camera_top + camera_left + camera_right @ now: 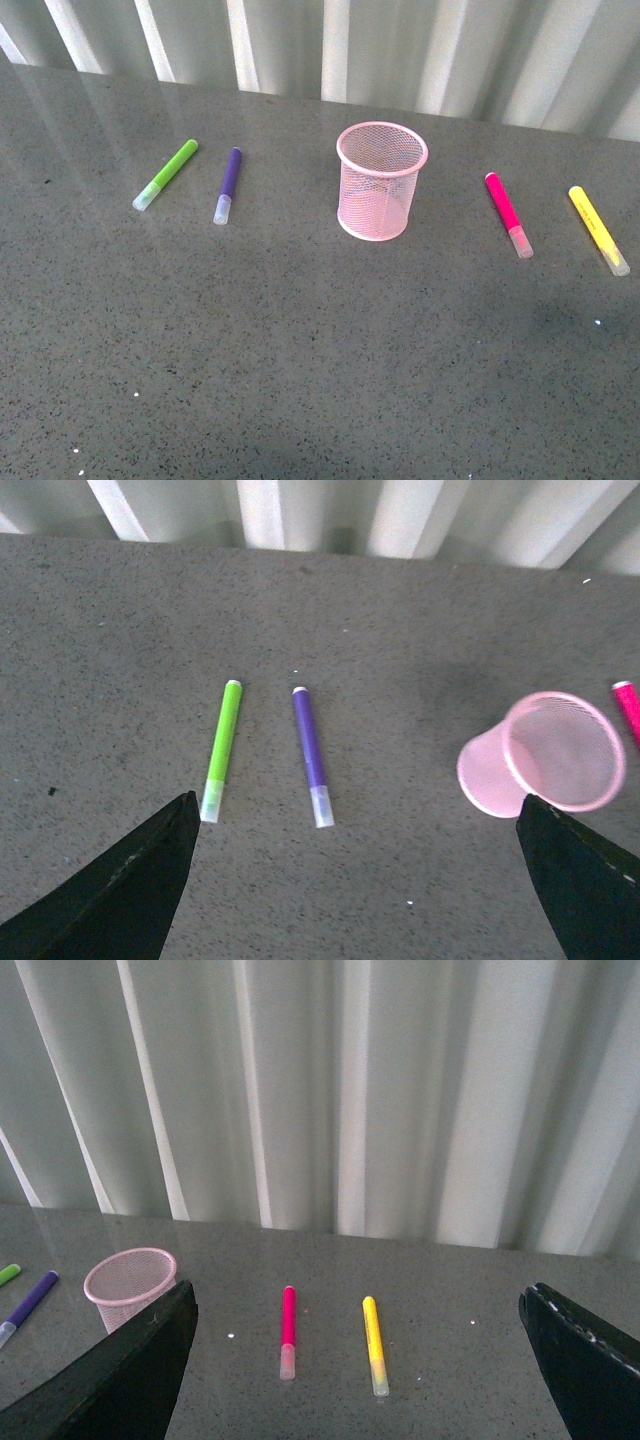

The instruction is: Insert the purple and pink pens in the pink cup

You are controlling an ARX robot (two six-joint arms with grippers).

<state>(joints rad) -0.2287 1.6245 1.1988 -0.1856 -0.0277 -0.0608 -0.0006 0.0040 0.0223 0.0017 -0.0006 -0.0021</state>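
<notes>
The pink cup (pixel 381 181) stands upright mid-table, a mesh holder with nothing in it. The purple pen (pixel 228 185) lies flat to its left, the pink pen (pixel 508 213) flat to its right. Neither arm shows in the front view. In the left wrist view my left gripper (pixel 358 825) is open above the table, the purple pen (pixel 312 756) just ahead of the gap and the pink cup (pixel 560 752) by one fingertip. In the right wrist view my right gripper (pixel 358 1310) is open, with the pink pen (pixel 288 1330) ahead of it and the pink cup (pixel 128 1285) beyond one fingertip.
A lime green pen (pixel 167 173) lies left of the purple one. A yellow pen (pixel 598 229) lies at the far right near the frame edge. A pale pleated curtain (pixel 330 45) hangs behind the dark speckled table (pixel 300 360).
</notes>
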